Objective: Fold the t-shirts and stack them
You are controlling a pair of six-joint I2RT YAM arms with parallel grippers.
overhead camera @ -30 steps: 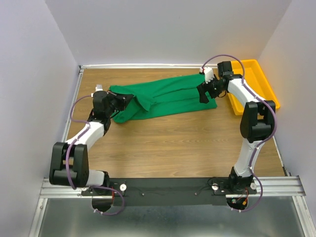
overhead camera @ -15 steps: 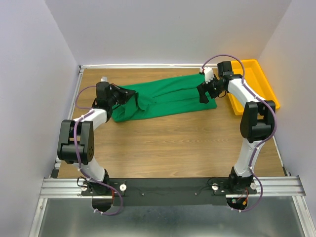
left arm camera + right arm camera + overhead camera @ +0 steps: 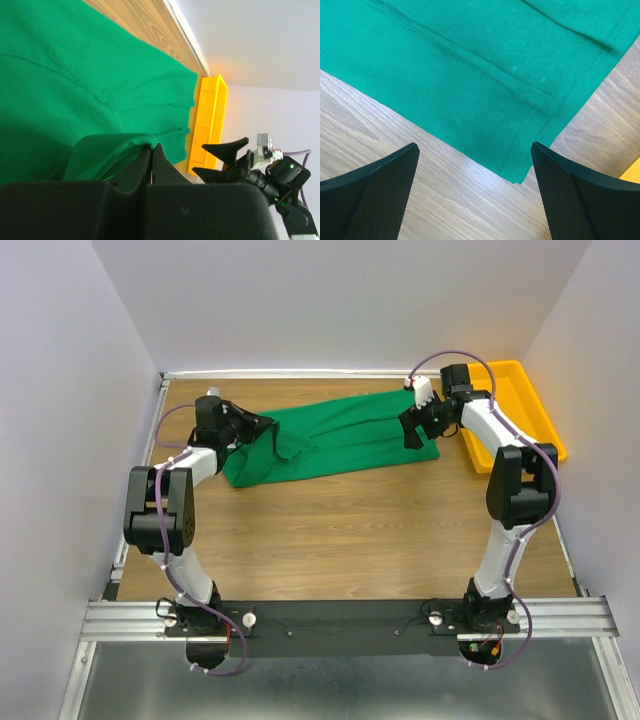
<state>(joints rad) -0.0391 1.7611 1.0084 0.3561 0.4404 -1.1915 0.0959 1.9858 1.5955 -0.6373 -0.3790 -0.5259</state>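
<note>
One emerald-green t-shirt (image 3: 340, 435) lies stretched left to right across the far half of the table. My left gripper (image 3: 262, 426) is shut on a raised fold of its left part. In the left wrist view the jaws (image 3: 152, 149) pinch a hemmed edge of the t-shirt (image 3: 75, 75), and the cloth bulges up beside them. My right gripper (image 3: 410, 432) hangs open over the shirt's right end. The right wrist view shows its fingers (image 3: 385, 185) spread wide above a hemmed corner of the t-shirt (image 3: 485, 75), with nothing between them.
A yellow tray (image 3: 545, 430) stands at the back right, just beyond the right arm, and shows on edge as a yellow tray (image 3: 210, 115) in the left wrist view. The wooden table (image 3: 350, 530) is walled on the left, back and right.
My left arm has swung toward the far left corner, carrying the pinched fold of the shirt a little toward the back. The right arm has not moved.
</note>
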